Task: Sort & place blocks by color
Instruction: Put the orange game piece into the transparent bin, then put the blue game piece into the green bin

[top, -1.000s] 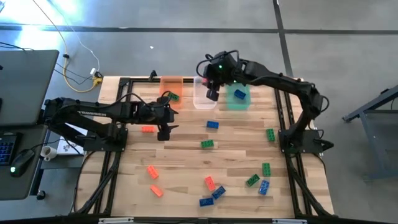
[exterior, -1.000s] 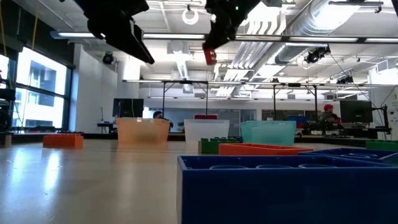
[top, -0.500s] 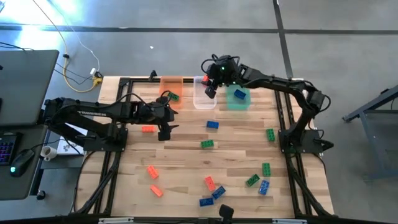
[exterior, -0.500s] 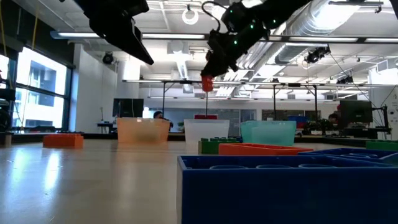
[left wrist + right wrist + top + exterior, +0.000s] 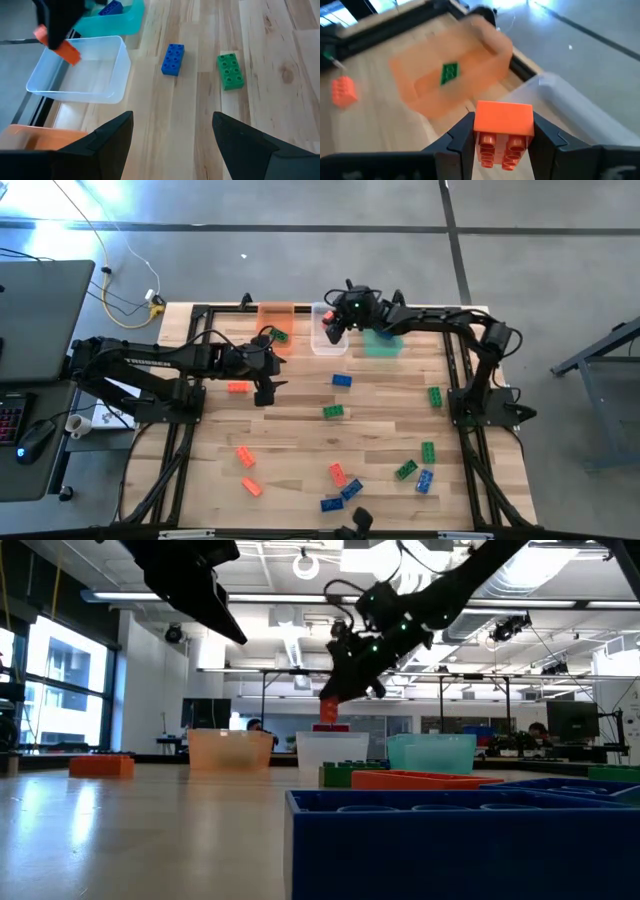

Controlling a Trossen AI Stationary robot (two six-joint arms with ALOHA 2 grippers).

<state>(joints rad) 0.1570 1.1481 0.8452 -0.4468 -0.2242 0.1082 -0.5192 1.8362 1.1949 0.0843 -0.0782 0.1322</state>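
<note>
My right gripper [image 5: 333, 321] is shut on a red-orange block [image 5: 503, 131] and hangs over the clear tub [image 5: 327, 340] at the table's far edge; the low view shows the block [image 5: 328, 712] just above the tub's rim. The orange tub [image 5: 276, 318] holds a green block [image 5: 450, 72], and the green tub [image 5: 384, 340] holds a blue one. My left gripper [image 5: 265, 389] hovers open over the table's left-centre; a blue block [image 5: 173, 59] and a green block [image 5: 230, 71] lie ahead of it. More blocks lie flat on the near half. My right gripper pinches the red-orange block by two opposite sides [image 5: 480, 125], one finger [image 5: 461, 139] on each. The fingers slant down from the table's right side. The block is lifted clear, over the clear tub's open top [image 5: 75, 70].
The three tubs stand in a row at the far edge. A red-orange block [image 5: 238, 388] lies left of my left gripper. Green [image 5: 435, 395], blue [image 5: 424, 480] and red-orange [image 5: 338, 474] blocks are scattered near the near edge. Black frame rails run along both table sides.
My right gripper has gone down, stretching out lower over the clear tub. The red-orange block has stayed in its hold and dropped from well above the tubs to just over the clear tub's rim.
</note>
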